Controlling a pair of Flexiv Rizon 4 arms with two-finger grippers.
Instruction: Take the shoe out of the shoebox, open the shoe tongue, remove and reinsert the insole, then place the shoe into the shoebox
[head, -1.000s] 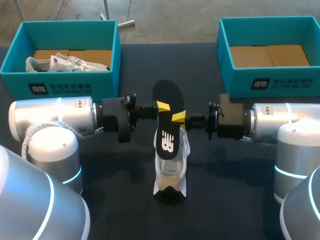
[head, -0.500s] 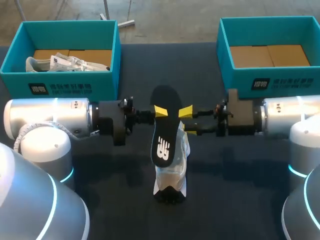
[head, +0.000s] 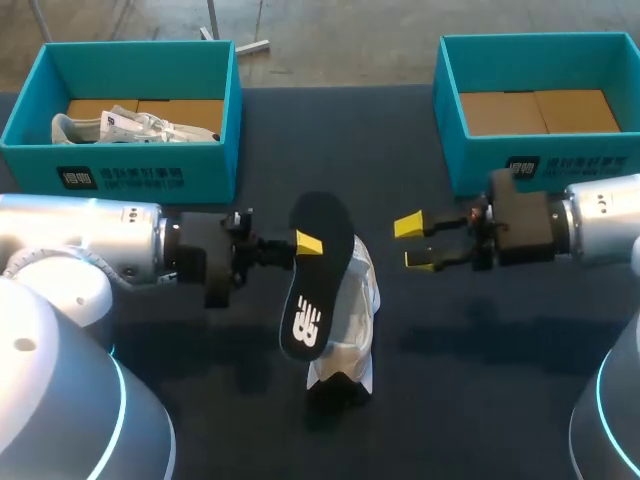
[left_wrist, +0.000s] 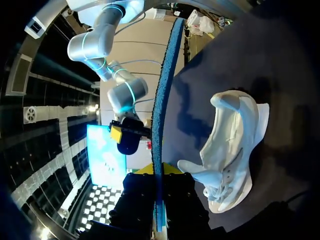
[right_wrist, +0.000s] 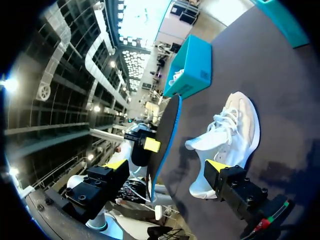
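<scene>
Black flat foam insole pinched edge-on by left gripper, tilted over white mesh sneaker upright on dark table. Right gripper spread wide, apart from insole.

Dark matte table, evenly lit, soft shadows on surface.

light: even, overhead | table: dark, matte | shadows: soft under shoe | glare: left arm shell

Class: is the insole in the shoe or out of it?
Out. The left gripper grips the black insole edge-on, and both wrist views show it apart from the white shoe, which lies on the table.
</scene>
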